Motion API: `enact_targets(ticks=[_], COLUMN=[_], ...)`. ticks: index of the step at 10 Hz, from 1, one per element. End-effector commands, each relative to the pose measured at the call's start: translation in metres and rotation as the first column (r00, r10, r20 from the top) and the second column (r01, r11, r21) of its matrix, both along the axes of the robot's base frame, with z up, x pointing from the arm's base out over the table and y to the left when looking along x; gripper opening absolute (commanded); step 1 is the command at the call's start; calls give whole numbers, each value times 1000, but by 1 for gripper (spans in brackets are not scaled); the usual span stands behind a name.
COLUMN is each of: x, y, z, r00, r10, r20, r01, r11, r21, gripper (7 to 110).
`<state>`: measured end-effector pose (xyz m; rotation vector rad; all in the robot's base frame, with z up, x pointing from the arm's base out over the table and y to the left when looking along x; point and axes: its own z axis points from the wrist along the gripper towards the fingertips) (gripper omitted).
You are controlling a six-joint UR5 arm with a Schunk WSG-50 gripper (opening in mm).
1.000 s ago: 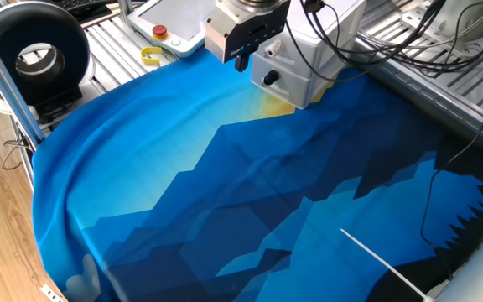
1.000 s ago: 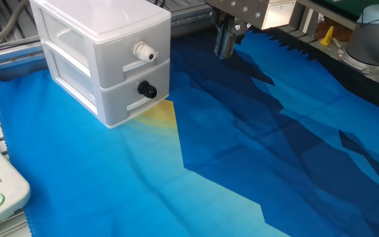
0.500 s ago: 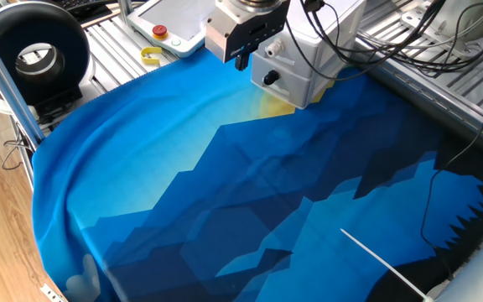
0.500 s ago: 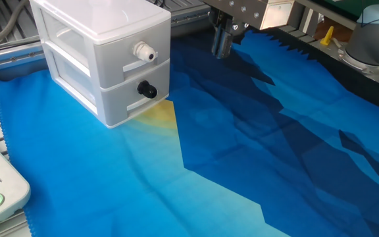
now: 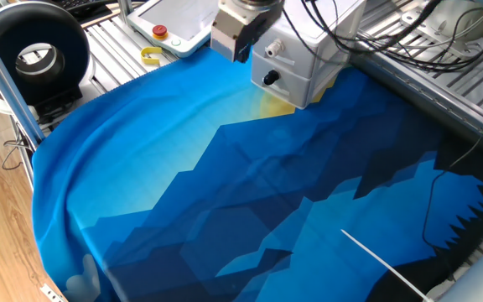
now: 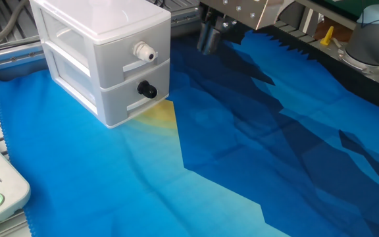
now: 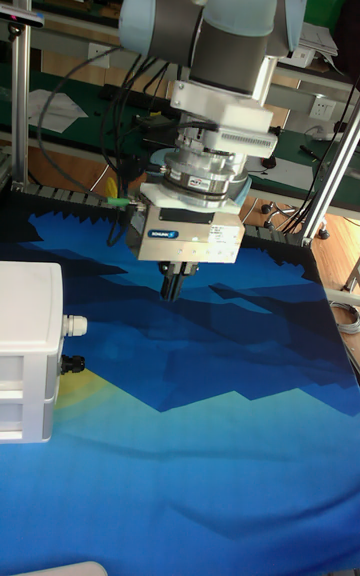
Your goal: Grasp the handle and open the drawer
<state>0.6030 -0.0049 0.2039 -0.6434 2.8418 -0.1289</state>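
A white two-drawer unit (image 6: 97, 39) stands on the blue cloth. The lower drawer (image 6: 127, 99) carries the handle, a small black knob (image 6: 147, 89) (image 5: 269, 79) (image 7: 68, 364). The upper one has a white knob (image 6: 142, 50). My gripper (image 6: 207, 43) (image 5: 239, 55) (image 7: 173, 286) hangs above the cloth, out in front of the unit's face and higher than the black knob, not touching it. Its fingers are pressed together and hold nothing.
A white panel with a red button (image 5: 159, 32) and a yellow piece (image 5: 151, 56) lie beyond the cloth's edge. A black ring-shaped device (image 5: 32, 50) sits at the table's left corner. Cables (image 5: 409, 42) trail behind the unit. A thin white rod (image 5: 384, 260) sticks out over the cloth.
The gripper has shifted sideways toward the drawer unit's front. The drawers have not moved.
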Motion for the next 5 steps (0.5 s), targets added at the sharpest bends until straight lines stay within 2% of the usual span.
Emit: enact_targets(ticks=[1, 2, 3, 5], x=[17, 24, 30, 31], y=[-4, -12, -29, -42], z=[6, 8, 11, 7], r00=[939, 923, 908, 916], r10=[342, 383, 417, 400], r20=[38, 41, 25, 25], r01=[-335, -369, -392, -354], r11=[933, 908, 871, 838], r21=[-131, -197, -298, -414], gripper=[7, 7, 7, 7])
